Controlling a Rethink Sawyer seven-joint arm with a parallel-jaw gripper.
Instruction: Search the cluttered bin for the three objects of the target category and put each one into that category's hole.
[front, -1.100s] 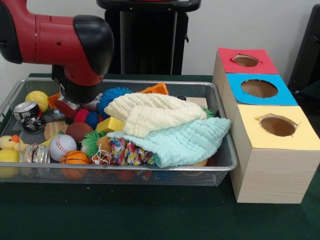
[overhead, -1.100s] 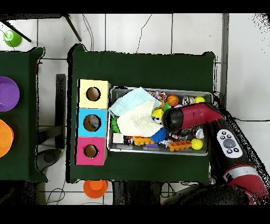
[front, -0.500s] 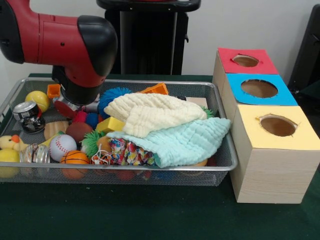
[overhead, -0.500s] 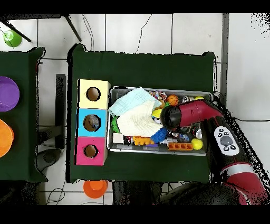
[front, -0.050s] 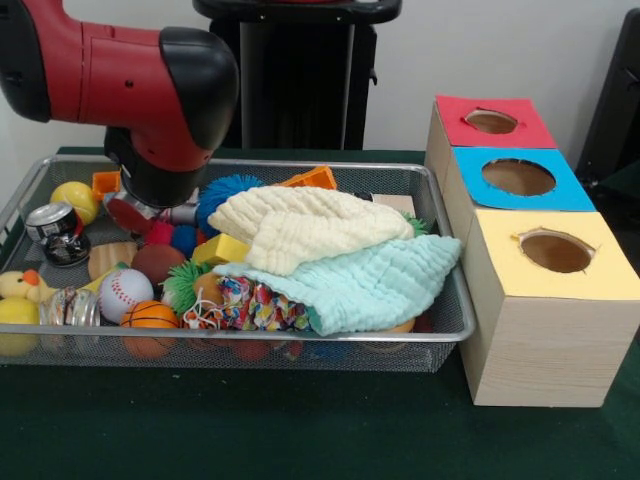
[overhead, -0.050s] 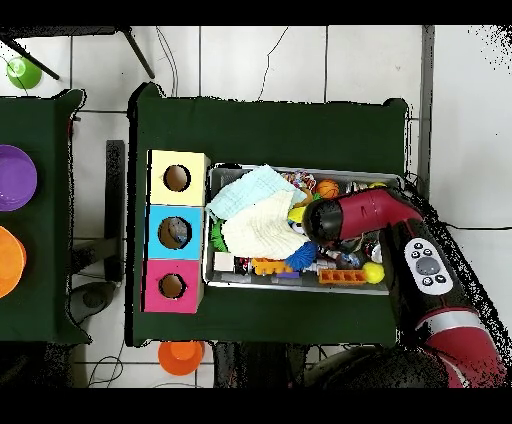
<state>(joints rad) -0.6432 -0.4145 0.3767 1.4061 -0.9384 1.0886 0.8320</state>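
The wire mesh bin (front, -0.050s: 440, 335) sits on the green bench (front, -0.050s: 300, 430), packed with small things. A cream cloth (front, -0.050s: 305, 228) lies over a mint cloth (front, -0.050s: 370, 285) across its right half, the mint one draping over the rim toward the boxes. In the left half lie a baseball (front, -0.050s: 125, 293), a small basketball (front, -0.050s: 152, 318), a yellow ball (front, -0.050s: 74, 198), a tin can (front, -0.050s: 52, 222), a brown ball (front, -0.050s: 158, 262), a yellow block (front, -0.050s: 222, 249), a blue spiky ball (front, -0.050s: 222, 190) and a rubber duck (front, -0.050s: 22, 287) at the left edge. Just right of the bin stand three wooden boxes in a row, each with a round hole on top: the yellow box (front, -0.050s: 555, 270) nearest, then the blue box (front, -0.050s: 520, 180), then the red box (front, -0.050s: 492, 122).

The red and black arm (front, -0.050s: 130, 85) reaches down into the bin's left half, above the toys. Its bulk hides the gripper (front, -0.050s: 150, 212); whether the jaws are open or closed cannot be told.
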